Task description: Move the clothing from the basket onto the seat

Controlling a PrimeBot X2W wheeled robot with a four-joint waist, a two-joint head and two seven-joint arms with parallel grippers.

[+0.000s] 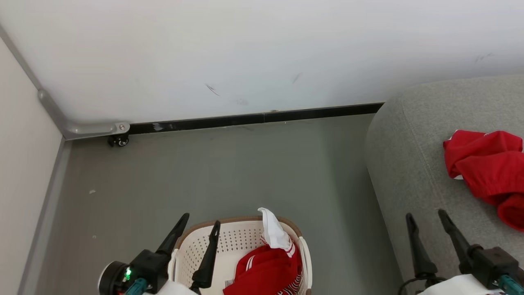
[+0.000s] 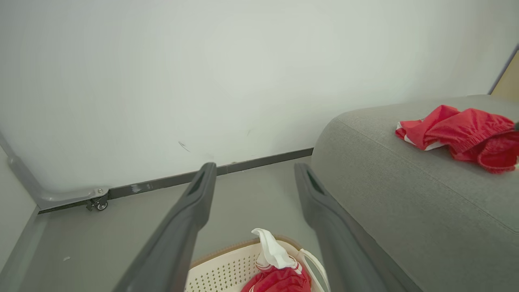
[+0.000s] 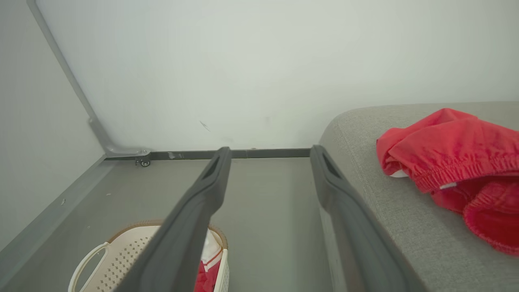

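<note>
left tool [image 1: 201,219]: fingers spread wide, nothing between them; near left, raised over left part of basket; in left wrist view, floor and basket rim visible through the gap
right tool [image 1: 425,213]: fingers spread wide, nothing held; near right, over near edge of seat, well apart from red shorts
basket [image 1: 241,239]: cream, perforated wall, brown rim band, pale side handle; on floor near centre, just left of seat
red garment [image 1: 266,270]: bunched in right part of basket, white stripes showing
white panel [image 1: 273,231]: part of red garment, standing up above far right rim of basket
red shorts [image 1: 487,164]: crumpled on top of seat, right side, cut off by frame edge in head view; elastic waistband clear in right wrist view; bit of white at left edge
seat [image 1: 409,164]: grey fabric, rounded corner, stitched seam; right of basket, far end near wall
floor [image 1: 245,172]: grey, a few pale specks at left
wall [image 1: 245,49]: white, small dark scuffs
baseboard [image 1: 262,119]: black strip at foot of wall
caster [image 1: 119,141]: small black wheel under grey metal bracket, far left corner
</note>
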